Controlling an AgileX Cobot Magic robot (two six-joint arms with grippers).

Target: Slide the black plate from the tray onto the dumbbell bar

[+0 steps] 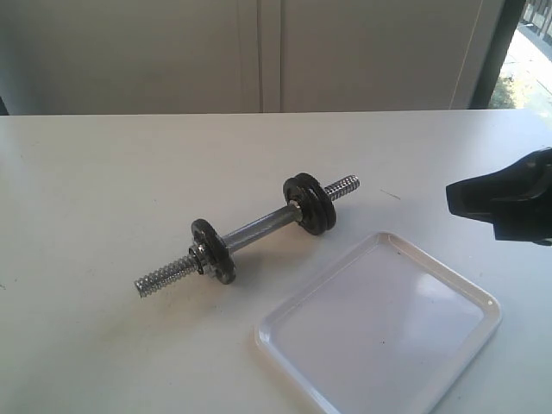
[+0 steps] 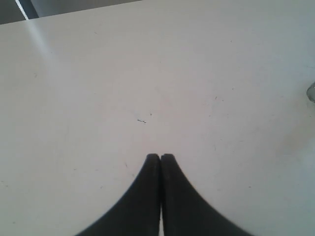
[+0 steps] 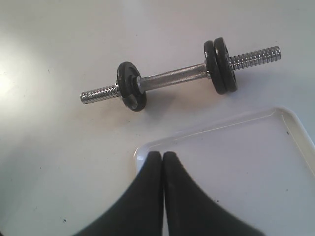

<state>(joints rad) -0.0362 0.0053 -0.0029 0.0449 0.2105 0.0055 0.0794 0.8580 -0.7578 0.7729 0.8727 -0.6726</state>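
Observation:
The dumbbell bar lies slantwise on the white table. Two black plates sit side by side on its far right end. A single black plate with a silver collar nut sits near its near left end. The white tray lies in front of the bar to the right and holds nothing. My right gripper hovers shut at the right edge, above the tray's far side. The right wrist view shows that gripper over the tray's corner, with the bar beyond. My left gripper is shut over bare table.
The white table's back edge meets pale wall panels. A window strip shows at the back right. The tray's near corner runs out of the exterior view at the bottom.

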